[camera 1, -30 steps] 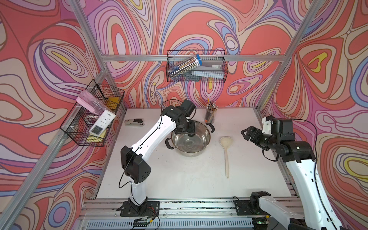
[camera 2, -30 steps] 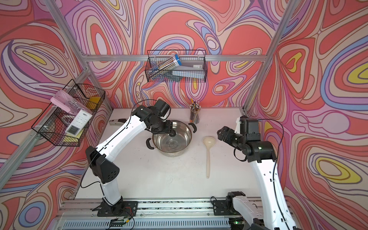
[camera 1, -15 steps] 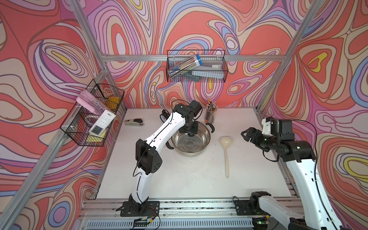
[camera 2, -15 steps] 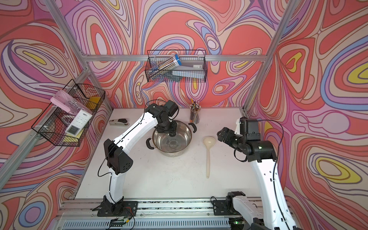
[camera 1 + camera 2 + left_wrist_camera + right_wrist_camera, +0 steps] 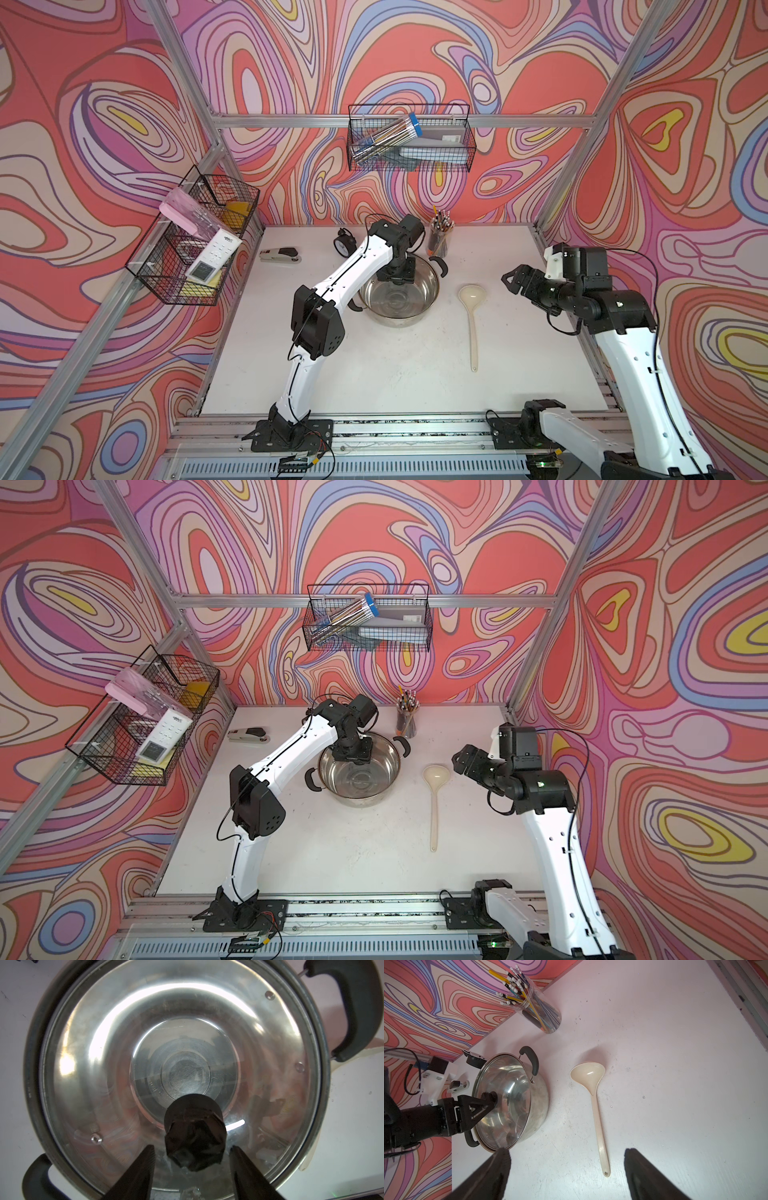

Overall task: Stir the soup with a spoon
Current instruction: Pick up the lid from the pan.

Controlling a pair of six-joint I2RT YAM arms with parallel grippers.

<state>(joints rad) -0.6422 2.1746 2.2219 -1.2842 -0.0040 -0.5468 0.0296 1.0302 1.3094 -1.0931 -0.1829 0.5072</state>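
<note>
Left pincer (image 5: 192, 1148) astride the lid knob; spoon (image 5: 598, 1126) lies untouched on the tabletop (image 5: 395, 374).
The left pincer points down over the pot (image 5: 399, 320), its jaws parted on either side of the black knob (image 5: 194, 1130), with a gap showing on each side in the left wrist view. The knob sits on a glass lid (image 5: 104, 1043) that covers the pot. The spoon lies flat just right of the pot and apart from it, its bowl toward the back wall and its handle toward the front rail. Farther right, the right pincer (image 5: 566, 1152) hovers above the tabletop with its jaws wide and nothing between them, aimed toward the spoon. A jar of pencils (image 5: 437, 243) stands behind the pot near the back wall.
</note>
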